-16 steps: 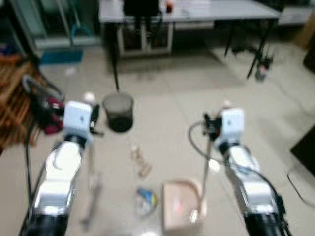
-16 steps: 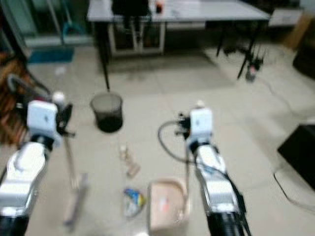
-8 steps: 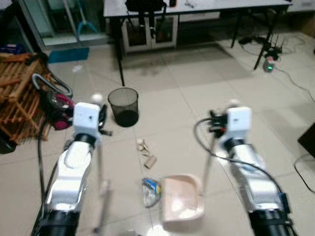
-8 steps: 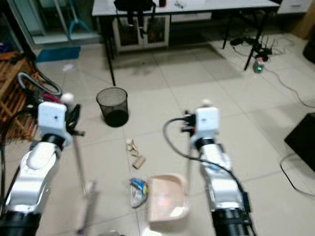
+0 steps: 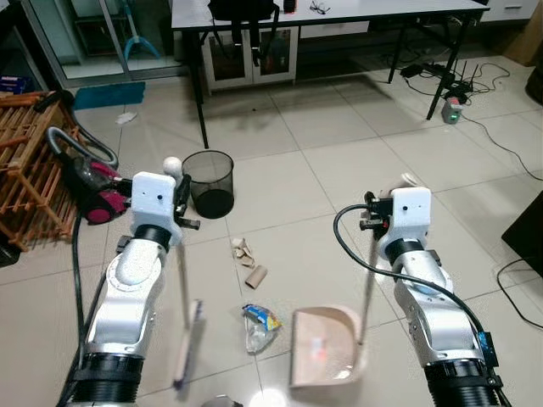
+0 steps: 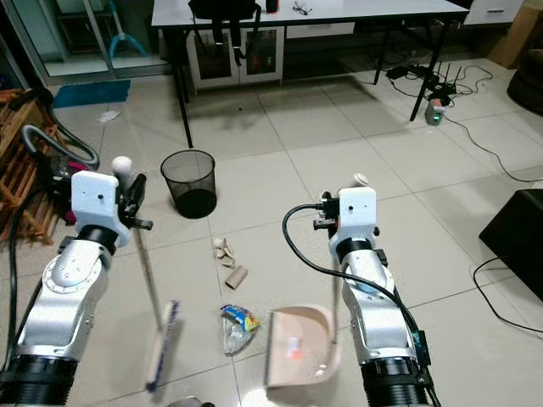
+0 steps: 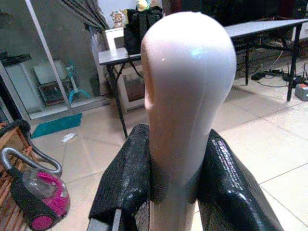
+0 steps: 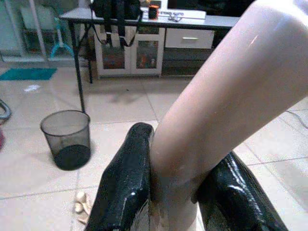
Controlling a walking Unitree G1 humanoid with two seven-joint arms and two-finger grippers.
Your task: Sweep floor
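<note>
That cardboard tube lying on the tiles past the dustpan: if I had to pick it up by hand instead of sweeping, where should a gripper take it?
Probably across the middle of the cardboard tube, coming straight down from above. It lies flat on the floor, so its round sides are free while the ends are low. Close the fingers across its short width. Both grippers are busy now: left gripper on the broom handle, right gripper on the dustpan handle.

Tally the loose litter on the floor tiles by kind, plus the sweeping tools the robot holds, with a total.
Crumpled wrapper: 1
Cardboard tube: 1
Cluster of pale scraps: 1
White crumpled scrap by the mat: 1
Broom, in the left gripper: 1
Dustpan, in the right gripper: 1
Total: 6
</note>
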